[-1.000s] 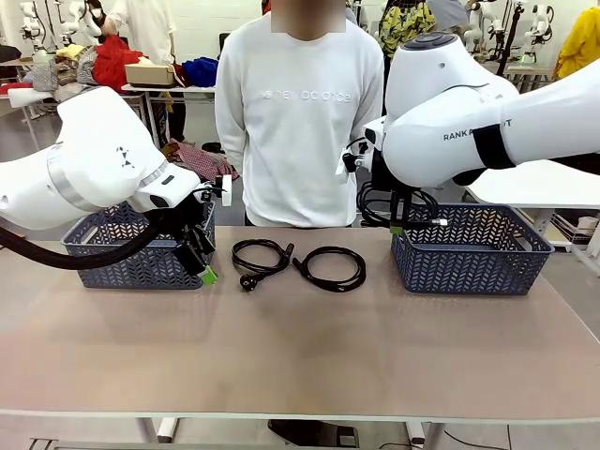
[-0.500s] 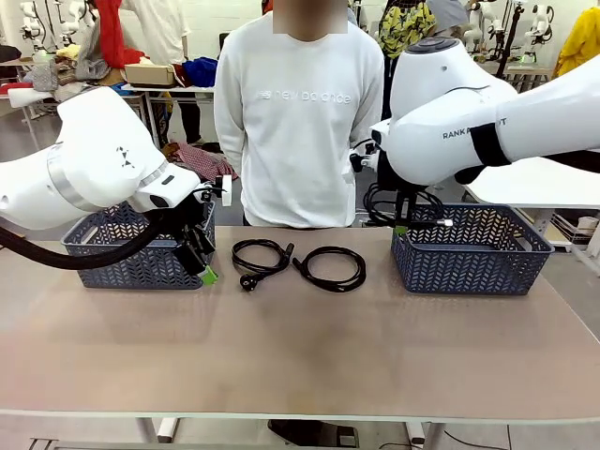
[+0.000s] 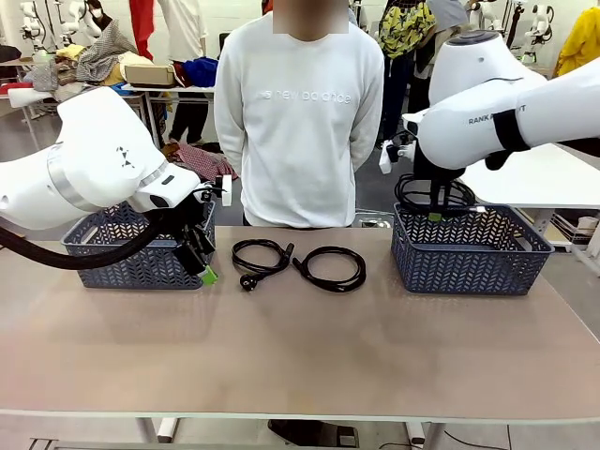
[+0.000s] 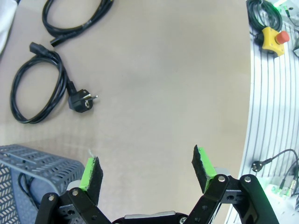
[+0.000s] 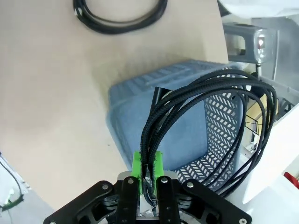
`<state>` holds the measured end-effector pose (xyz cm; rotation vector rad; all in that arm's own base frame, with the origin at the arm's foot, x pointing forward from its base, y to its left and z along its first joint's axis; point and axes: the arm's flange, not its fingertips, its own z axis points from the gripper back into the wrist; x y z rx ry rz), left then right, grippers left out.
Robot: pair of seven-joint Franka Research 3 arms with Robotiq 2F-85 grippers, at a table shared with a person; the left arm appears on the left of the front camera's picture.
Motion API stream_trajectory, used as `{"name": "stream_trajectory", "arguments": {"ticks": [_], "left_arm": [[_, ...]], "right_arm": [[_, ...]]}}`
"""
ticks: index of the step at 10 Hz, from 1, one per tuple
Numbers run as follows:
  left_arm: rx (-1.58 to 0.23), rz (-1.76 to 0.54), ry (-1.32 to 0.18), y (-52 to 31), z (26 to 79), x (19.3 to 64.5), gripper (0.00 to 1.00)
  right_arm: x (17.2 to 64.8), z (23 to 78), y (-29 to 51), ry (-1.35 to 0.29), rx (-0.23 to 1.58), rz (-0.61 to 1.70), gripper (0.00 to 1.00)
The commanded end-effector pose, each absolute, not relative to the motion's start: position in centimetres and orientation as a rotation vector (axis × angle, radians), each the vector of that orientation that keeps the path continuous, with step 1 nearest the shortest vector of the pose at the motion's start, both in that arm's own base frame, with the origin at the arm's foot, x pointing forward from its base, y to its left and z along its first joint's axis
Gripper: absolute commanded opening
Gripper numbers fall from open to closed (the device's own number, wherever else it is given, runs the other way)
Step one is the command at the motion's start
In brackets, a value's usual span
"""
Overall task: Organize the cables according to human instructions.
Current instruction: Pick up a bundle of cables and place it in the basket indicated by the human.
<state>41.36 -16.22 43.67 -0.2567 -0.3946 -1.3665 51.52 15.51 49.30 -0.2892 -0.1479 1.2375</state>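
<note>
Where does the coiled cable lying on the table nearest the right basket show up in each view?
Front view: coiled cable mid-table, the right one of two coils, left of the right basket.
Left wrist view: same cable at the top left, beyond the plug cable.
Right wrist view: same cable at the top edge, partly cut off, beyond the basket.
Shared landmark: the tan table top it lies on.
</note>
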Motion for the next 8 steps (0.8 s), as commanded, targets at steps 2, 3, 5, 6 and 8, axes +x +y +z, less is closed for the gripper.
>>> {"name": "stream_trajectory", "arguments": {"ticks": [2,3,5,6,8], "left_arm": [[-0.261,-1.352,-0.406,-16.1,43.7,41.3,1.0],[-0.261,-1.352,-0.406,-16.1,43.7,41.3,1.0],[-0.261,-1.352,-0.406,-16.1,43.7,41.3,1.0],[-0.261,-1.352,-0.406,-16.1,43.7,41.3,1.0],[-0.261,-1.352,-0.406,-16.1,43.7,41.3,1.0]], "right_arm": [[53.9,48.8,12.2,-0.179,-0.298,1.295,0.12],[54.4,48.4,11.4,-0.189,-0.3,1.3,0.12],[55.3,47.2,10.3,-0.188,-0.27,1.315,0.12],[55.7,46.6,10.0,-0.18,-0.248,1.298,0.12],[56.2,46.0,9.7,-0.166,-0.226,1.287,0.12]]}}
